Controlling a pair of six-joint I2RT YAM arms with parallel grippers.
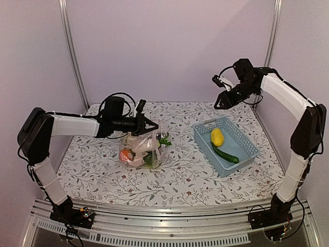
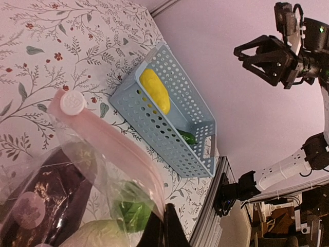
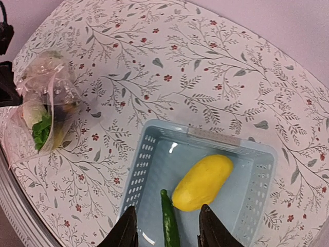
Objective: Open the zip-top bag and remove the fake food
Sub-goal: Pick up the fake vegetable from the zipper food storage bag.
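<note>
Left fingers (image 1: 148, 125) clamped on the zip-top bag (image 1: 140, 150) rim, propping its mouth up for access; fake food (image 1: 127, 155) sits just below them. Right fingers (image 3: 127, 229) spread apart, empty, yellow piece (image 3: 201, 182) and cucumber (image 3: 169, 221) beneath them in the basket (image 1: 247, 141), probably just dropped off.

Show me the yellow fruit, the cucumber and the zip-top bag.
yellow fruit (image 3: 201, 182), right wrist view, middle of its body.
cucumber (image 1: 224, 153), top external view, middle of its length.
zip-top bag (image 1: 142, 148), top external view, crinkled middle.
</note>
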